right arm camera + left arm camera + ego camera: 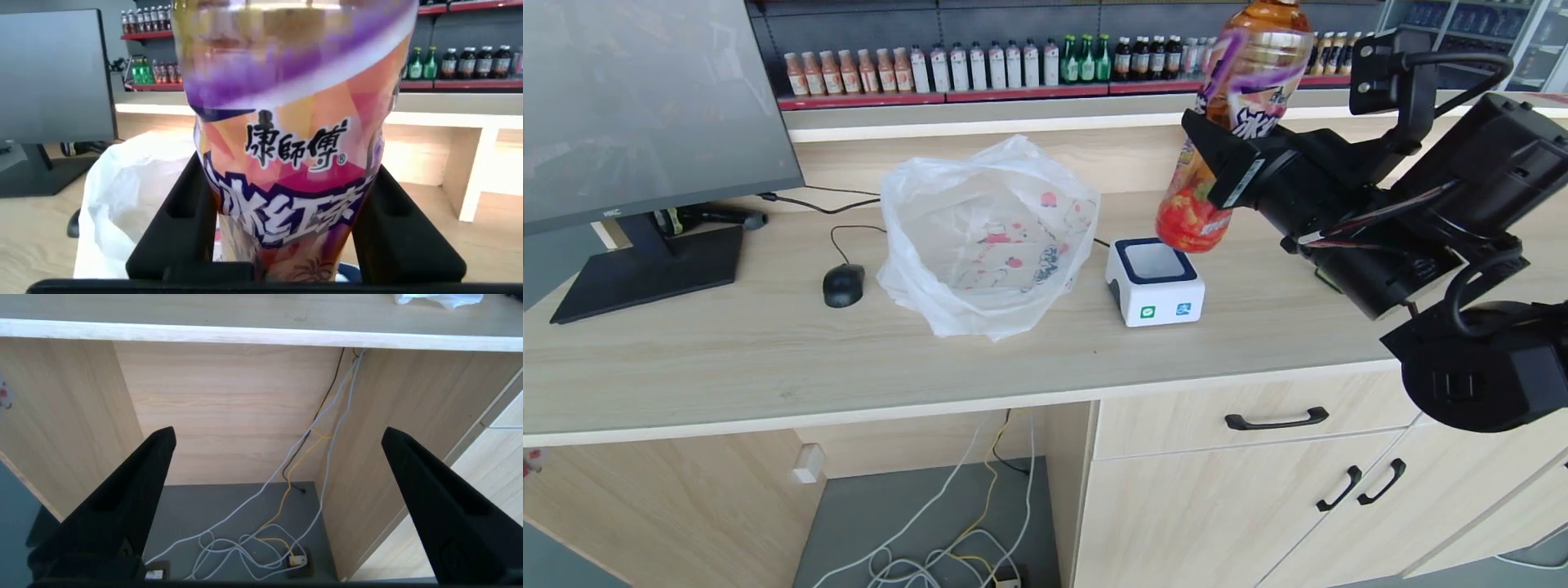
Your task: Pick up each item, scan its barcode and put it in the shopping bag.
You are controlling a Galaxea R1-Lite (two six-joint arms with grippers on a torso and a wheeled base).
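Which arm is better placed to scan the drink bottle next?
Right. The right gripper clamps the bottle in the air close to the white scanner. The left gripper hangs open in front of the counter, facing under it.

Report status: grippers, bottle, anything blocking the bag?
Right gripper shut on drink bottle, raised near the barcode scanner. Left gripper open, low, facing under the counter. Shopping bag open beside scanner, nothing between.

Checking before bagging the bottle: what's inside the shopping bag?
The shopping bag stands open, showing only its own printed plastic. Crumpled folds cover the bottom, so anything lying there is hidden.
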